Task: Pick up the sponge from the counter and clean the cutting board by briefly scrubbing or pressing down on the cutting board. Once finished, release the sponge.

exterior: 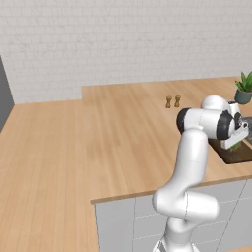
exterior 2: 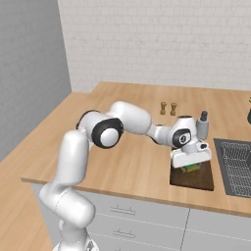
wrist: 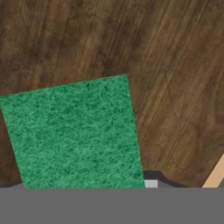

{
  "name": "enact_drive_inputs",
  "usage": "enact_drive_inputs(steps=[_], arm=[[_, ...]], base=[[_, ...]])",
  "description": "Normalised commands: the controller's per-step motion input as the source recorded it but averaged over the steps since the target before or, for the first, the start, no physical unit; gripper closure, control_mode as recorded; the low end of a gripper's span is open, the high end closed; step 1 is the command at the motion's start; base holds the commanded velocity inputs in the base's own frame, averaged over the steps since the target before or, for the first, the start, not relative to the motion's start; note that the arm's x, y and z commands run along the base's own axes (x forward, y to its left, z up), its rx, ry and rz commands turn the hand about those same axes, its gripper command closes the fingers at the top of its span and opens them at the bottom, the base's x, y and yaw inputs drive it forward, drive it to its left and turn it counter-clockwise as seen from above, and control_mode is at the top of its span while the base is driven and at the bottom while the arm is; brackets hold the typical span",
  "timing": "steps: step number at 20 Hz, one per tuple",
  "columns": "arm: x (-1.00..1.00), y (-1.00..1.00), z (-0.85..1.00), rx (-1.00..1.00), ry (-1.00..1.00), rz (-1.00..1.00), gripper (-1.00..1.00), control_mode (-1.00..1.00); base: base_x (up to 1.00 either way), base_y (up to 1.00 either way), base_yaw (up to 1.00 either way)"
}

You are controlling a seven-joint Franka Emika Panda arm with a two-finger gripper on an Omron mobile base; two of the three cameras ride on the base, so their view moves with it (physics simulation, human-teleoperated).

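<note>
The dark brown cutting board [exterior 2: 192, 182] lies near the front edge of the light-wood counter [exterior 2: 122, 147], and it also shows at the right of the left base view [exterior: 237, 155]. My gripper [exterior 2: 191, 164] points down over the board's far half. It is shut on the green sponge [exterior 2: 191, 168], which rests against the board. In the hand view the sponge [wrist: 74, 135] covers the lower left over the board's wood grain [wrist: 175, 65]. A light grey fingertip [wrist: 153, 176] sits at the sponge's right edge; the other is hidden.
A dark grey gridded sink [exterior 2: 238, 166] lies just right of the board. Two small wooden shakers [exterior 2: 168, 108] stand behind the arm. A potted plant [exterior: 244, 87] sits at the far right. The counter's front edge [exterior 2: 147, 198] runs close below the board.
</note>
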Motion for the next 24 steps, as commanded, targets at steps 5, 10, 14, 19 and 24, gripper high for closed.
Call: enact_drive_inputs(steps=[5,10,14,19,24], arm=[[0.7,0.23,-0.43,-0.08,-0.02,-0.06,1.0,-1.0],[0.68,0.38,-0.33,-0.08,-0.03,-0.07,1.0,-1.0],[0.68,0.46,-0.28,-0.05,0.0,-0.07,1.0,-1.0],[0.71,0.45,-0.25,-0.04,0.0,-0.06,1.0,-1.0],[0.75,0.24,-0.33,-0.01,0.02,-0.04,1.0,-1.0]], base=[[0.0,0.0,0.0],[0.0,0.0,0.0],[0.0,0.0,0.0],[0.0,0.0,0.0],[0.0,0.0,0.0]])
